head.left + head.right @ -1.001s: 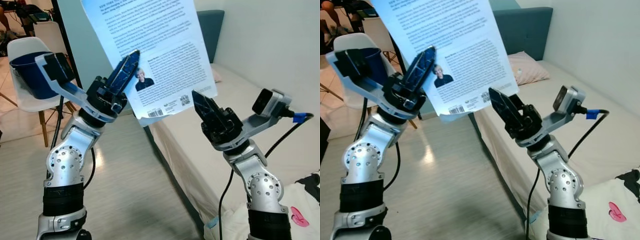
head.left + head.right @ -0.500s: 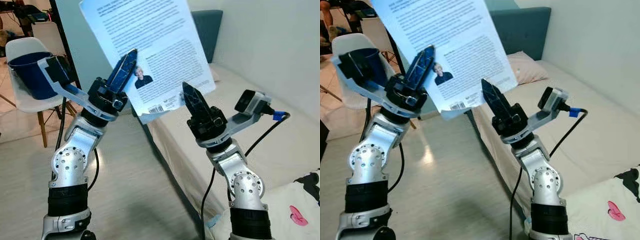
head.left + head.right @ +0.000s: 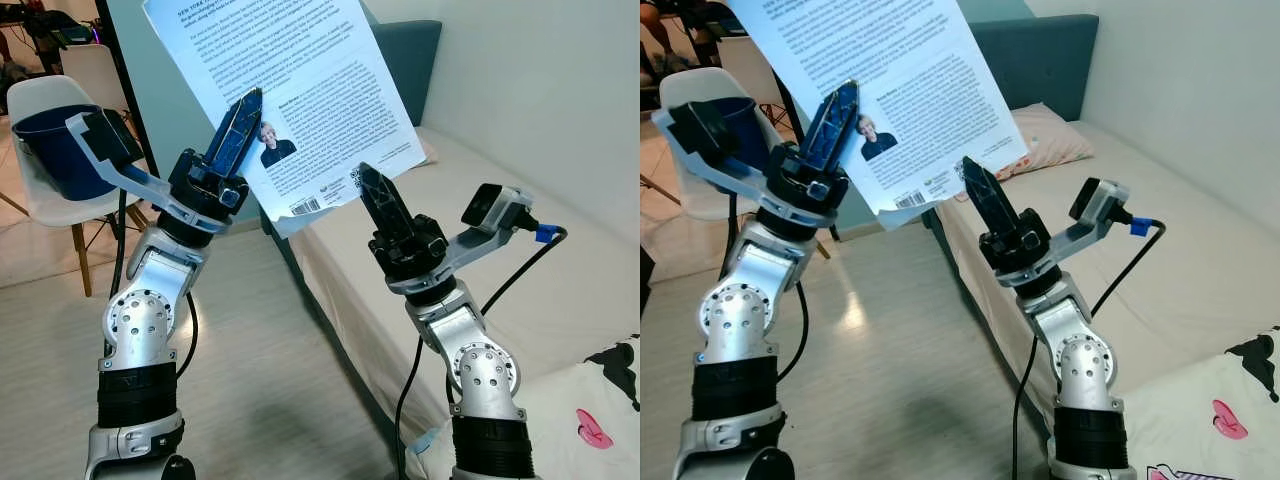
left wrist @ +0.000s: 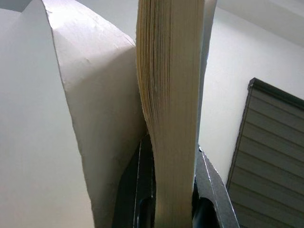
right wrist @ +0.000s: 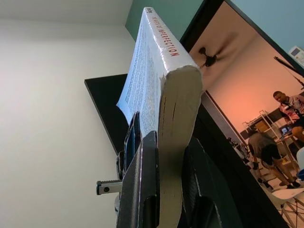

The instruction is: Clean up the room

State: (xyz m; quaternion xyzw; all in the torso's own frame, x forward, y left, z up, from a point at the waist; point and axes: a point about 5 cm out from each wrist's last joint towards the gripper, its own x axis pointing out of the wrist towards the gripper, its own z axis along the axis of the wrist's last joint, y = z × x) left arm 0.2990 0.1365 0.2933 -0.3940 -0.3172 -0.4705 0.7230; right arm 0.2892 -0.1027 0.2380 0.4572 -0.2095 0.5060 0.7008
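1. Far left, behind my left arm: a white chair (image 3: 45,190) on the floor (image 3: 250,380), with a dark blue bucket (image 3: 50,145) on its seat.
2. My left gripper (image 3: 235,130) is raised in front of me. Its fingers are clamped on a paperback book (image 3: 290,90), held up with its back cover toward my head camera. One finger (image 3: 238,125) lies flat across that cover, next to a small portrait photo printed there.
3. Left wrist view: the book's page block (image 4: 173,109) stands edge-on between my two black fingers (image 4: 211,190), both pressed against it. A loose cover (image 4: 99,118) bows away from the pages on one side.
4. The book is in the air, tilted, above the strip of floor beside the bed (image 3: 520,290). Its barcode corner points down toward the space between my arms.
5. My right gripper (image 3: 980,195) is also raised, with its tips at the book's lower edge near the barcode. In the right wrist view its fingers (image 5: 142,190) sit on either side of the book's lower corner (image 5: 178,142), touching or very nearly so; I take it as gripping.
6. Right of my arms: the bed with a beige sheet, a pink pillow (image 3: 1050,140) at its teal headboard (image 3: 1045,65), and a white patterned cloth (image 3: 1200,420) at the near corner.
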